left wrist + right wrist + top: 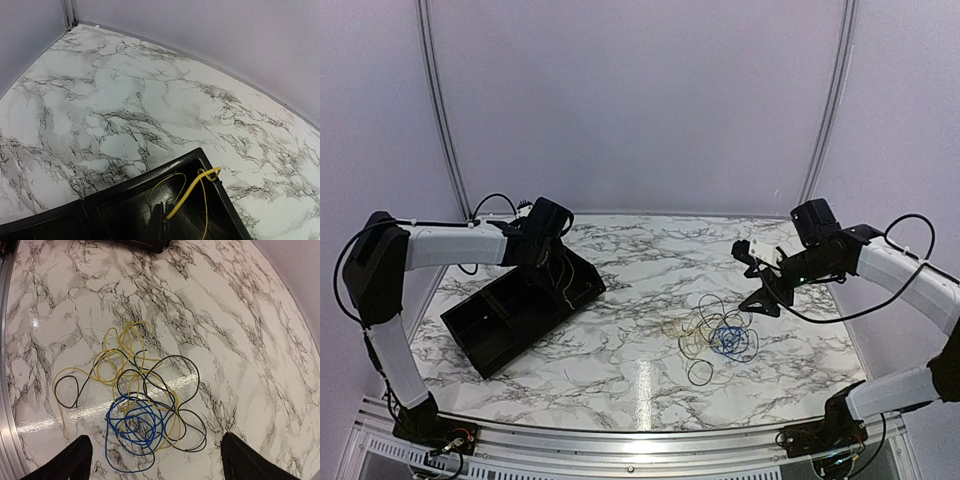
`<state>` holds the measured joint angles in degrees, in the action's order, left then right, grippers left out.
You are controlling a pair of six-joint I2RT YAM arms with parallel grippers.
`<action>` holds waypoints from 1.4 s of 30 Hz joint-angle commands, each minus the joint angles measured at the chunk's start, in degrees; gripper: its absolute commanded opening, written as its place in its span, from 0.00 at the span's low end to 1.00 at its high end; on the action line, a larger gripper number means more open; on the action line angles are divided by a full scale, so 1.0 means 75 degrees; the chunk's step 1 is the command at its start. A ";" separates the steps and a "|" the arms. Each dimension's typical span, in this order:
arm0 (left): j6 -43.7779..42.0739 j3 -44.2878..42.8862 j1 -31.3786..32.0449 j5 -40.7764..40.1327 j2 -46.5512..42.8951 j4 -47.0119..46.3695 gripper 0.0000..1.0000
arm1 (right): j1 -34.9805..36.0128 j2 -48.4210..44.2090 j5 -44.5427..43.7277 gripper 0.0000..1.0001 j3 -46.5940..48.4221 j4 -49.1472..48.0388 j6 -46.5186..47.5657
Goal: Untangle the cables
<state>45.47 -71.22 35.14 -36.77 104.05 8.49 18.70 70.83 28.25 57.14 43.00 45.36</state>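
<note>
Starting nearest you, the tangle (134,421) of yellow, black and blue cables lies on the marble table (640,250) at 4 o'clock, with your right gripper (155,437) wide open above it. Farther off, at 9 o'clock, the black tray (532,335) holds a yellow cable (184,200) in its far-end compartment, pinched in your closed left gripper (558,268).

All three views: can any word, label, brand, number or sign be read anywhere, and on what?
No text can be read in any view.
Tangled cables: bare, no tags.
Yellow cable and black tray: no print shows.
White part on the right wrist: too small to tell.
</note>
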 commanded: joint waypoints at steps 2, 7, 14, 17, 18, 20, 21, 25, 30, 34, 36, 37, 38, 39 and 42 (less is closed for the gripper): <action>0.0139 0.0372 -0.0044 0.0797 -0.0573 0.0299 0.00 | -0.0044 -0.0197 0.0182 0.89 -0.0138 -0.0176 -0.0119; 0.0105 -0.0100 -0.0032 0.1305 -0.0191 0.1089 0.00 | -0.0044 -0.0179 0.0256 0.89 -0.0132 -0.0196 -0.0138; 0.0452 -0.0290 -0.0032 0.1373 0.0028 0.1765 0.00 | -0.0047 -0.0267 0.0256 0.89 -0.0208 -0.0231 -0.0152; 0.0453 -0.0430 -0.0032 0.1421 0.0200 0.1904 0.00 | -0.0047 -0.0310 0.0271 0.89 -0.0269 -0.0232 -0.0154; 0.0407 -0.0503 -0.0032 0.1462 0.0293 0.1947 0.00 | -0.0044 -0.0320 0.0282 0.89 -0.0282 -0.0237 -0.0154; 0.0237 -0.0681 -0.0032 0.1540 0.0506 0.2003 0.00 | -0.0044 -0.0326 0.0305 0.89 -0.0283 -0.0230 -0.0154; 0.0201 -0.0780 -0.0032 0.1569 0.0599 0.2070 0.00 | -0.0044 -0.0307 0.0319 0.89 -0.0277 -0.0231 -0.0154; 0.0229 -0.0981 -0.0032 0.1750 0.0890 0.2143 0.00 | -0.0044 -0.0280 0.0346 0.89 -0.0254 -0.0283 -0.0161; 0.0253 -0.1078 -0.0032 0.1775 0.1069 0.2426 0.00 | -0.0044 -0.0364 0.0358 0.89 -0.0366 -0.0330 -0.0174; 0.0180 -0.1142 -0.0032 0.1981 0.1186 0.2472 0.02 | -0.0041 -0.0453 0.0375 0.89 -0.0488 -0.0371 -0.0200; 0.0113 -0.1211 -0.0032 0.2047 0.1229 0.2479 0.03 | -0.0045 -0.0476 0.0371 0.89 -0.0522 -0.0409 -0.0212; 0.0099 -0.1242 -0.0032 0.2040 0.1248 0.2496 0.03 | -0.0044 -0.0486 0.0360 0.89 -0.0529 -0.0417 -0.0215; 0.0090 -0.1290 -0.0032 0.2017 0.1252 0.2547 0.03 | -0.0044 -0.0497 0.0359 0.89 -0.0529 -0.0423 -0.0216; 0.0064 -0.1369 -0.0034 0.1999 0.1245 0.2583 0.03 | -0.0045 -0.0494 0.0358 0.89 -0.0527 -0.0416 -0.0212; 0.0002 -0.1558 -0.0032 0.1997 0.1097 0.2787 0.09 | -0.0044 -0.0503 0.0337 0.89 -0.0529 -0.0424 -0.0213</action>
<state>46.85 -80.12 35.14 -22.26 112.38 25.21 18.70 68.27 30.13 52.97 40.80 44.51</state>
